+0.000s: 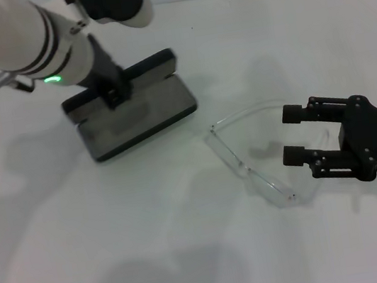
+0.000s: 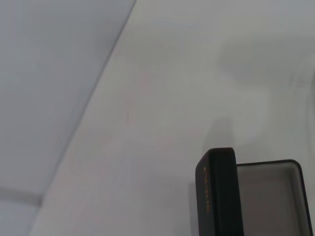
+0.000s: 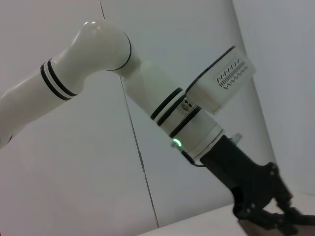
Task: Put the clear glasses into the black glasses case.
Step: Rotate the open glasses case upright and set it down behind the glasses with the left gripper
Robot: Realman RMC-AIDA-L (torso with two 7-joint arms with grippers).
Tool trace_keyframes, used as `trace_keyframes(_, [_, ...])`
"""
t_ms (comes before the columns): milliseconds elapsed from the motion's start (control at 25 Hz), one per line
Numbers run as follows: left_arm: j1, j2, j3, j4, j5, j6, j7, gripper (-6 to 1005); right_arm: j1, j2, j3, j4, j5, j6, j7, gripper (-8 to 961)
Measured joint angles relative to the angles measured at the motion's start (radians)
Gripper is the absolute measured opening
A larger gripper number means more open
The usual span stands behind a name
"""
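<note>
1. Your left gripper (image 1: 115, 94) is holding the black glasses case (image 1: 137, 113) up in the air. You cannot tell whether its jaws are apart or together, since the wrist body covers them. The case is held open above the white counter (image 1: 192, 256), its grey lining facing up just on the near side of this gripper.

2. Keep that gripper steady on the case so the tray does not tip or snap closed while the other arm works.

3. The clear glasses (image 1: 246, 164) lie on the counter between the two grippers, well clear of the case and just in front of your right gripper. One thin arm curves back toward the upper finger.

4. Your right gripper (image 1: 294, 135) hovers low with its jaws apart, empty, tips pointing at the glasses. To do this step well, ease forward until the frame sits between the jaws, close gently on the bridge or lens edge, and lift level. The plastic looks light and slippery, so a hard pinch may flick it away.

5. The head view alone shows the glasses. The left wrist view adds the lid's orange lettering and the lining's rim. The right wrist view shows only the left arm (image 3: 162, 105) across the counter, not the glasses.
</note>
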Motion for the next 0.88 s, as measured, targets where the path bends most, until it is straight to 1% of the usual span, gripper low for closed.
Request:
trace_keyframes(240, [-0.007, 0.0, 0.033, -0.002, -0.078, -0.083, 0.164, 211, -0.012, 0.001, 0.0, 0.013, 0.004, -0.013, 0.0, 684])
trace_keyframes(400, [-0.019, 0.0, 0.057, -0.024, -0.086, -0.094, 0.25, 214, -0.013, 0.001, 0.0, 0.052, 0.022, -0.02, -0.013, 684])
trace_keyframes(600, [-0.043, 0.0, 0.065, -0.065, -0.094, -0.103, 0.28, 218, -0.013, 0.002, 0.0, 0.074, 0.026, -0.037, -0.038, 683])
trace_keyframes(880, [-0.034, -0.001, 0.055, -0.066, -0.134, -0.133, 0.285, 223, -0.013, 0.001, 0.0, 0.076, 0.026, -0.045, -0.039, 683])
